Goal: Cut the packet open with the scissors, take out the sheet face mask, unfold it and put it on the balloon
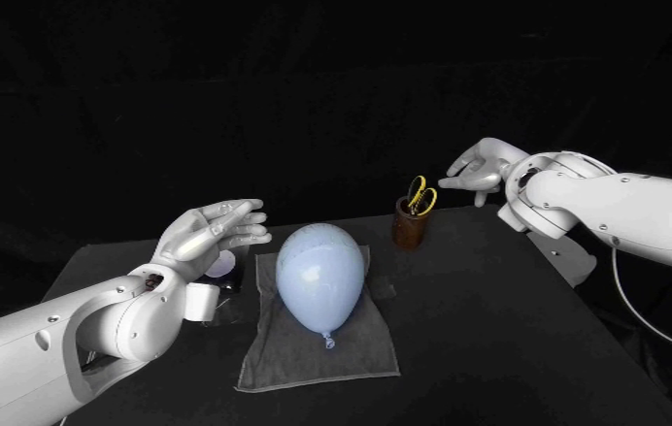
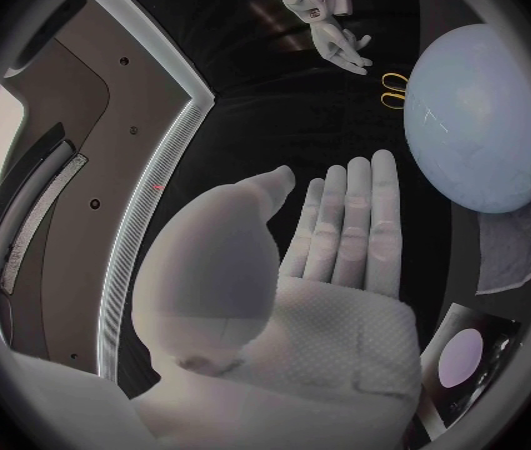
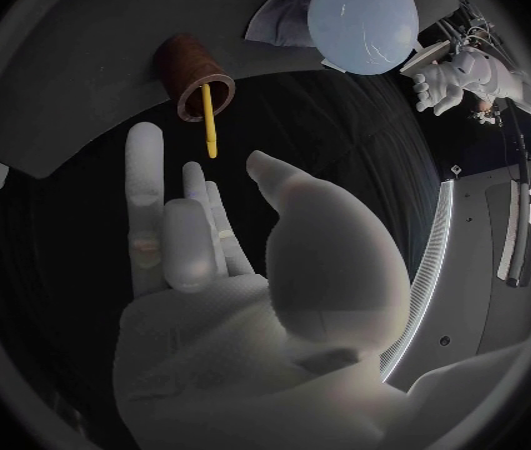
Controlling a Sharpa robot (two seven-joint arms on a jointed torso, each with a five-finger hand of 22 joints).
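- The cloth (image 1: 316, 358) is lying nearest on the bench (image 1: 532, 348), with the balloon (image 1: 319, 276) resting on it, knot pointing to six o'clock. Nothing is holding the balloon, so a brush from either arm is likely to roll it off the cloth.
- The packet (image 1: 221, 269) is lying flat at about nine o'clock of the balloon, just beside the cloth's edge, and looks uncut as far as I can tell. Lying flat, it is offering little edge to pinch. Fingers may end up sliding over it or pushing it against the balloon.
- The left robot hand (image 1: 210, 232) is hovering above the packet, fingers extended and close together, palm open and holding nothing. If it comes down, its arm would be passing close to the balloon, and that is the likeliest knock.
- The cup (image 1: 411, 230) is standing at one o'clock of the balloon, apart from it, with the scissors (image 1: 420, 196) sitting handles-up inside. The cup looks narrow, so a sideways pull on the handles may tip it or lift it along with the scissors.
- The right robot hand (image 1: 484, 169) is hanging farthest off, at about two o'clock of the scissors. It is near them but not touching, with its fingers loosely apart and empty. Getting fingers into the small loops is the delicate part, and a poor hold risks dropping the blades onto the balloon and popping it.
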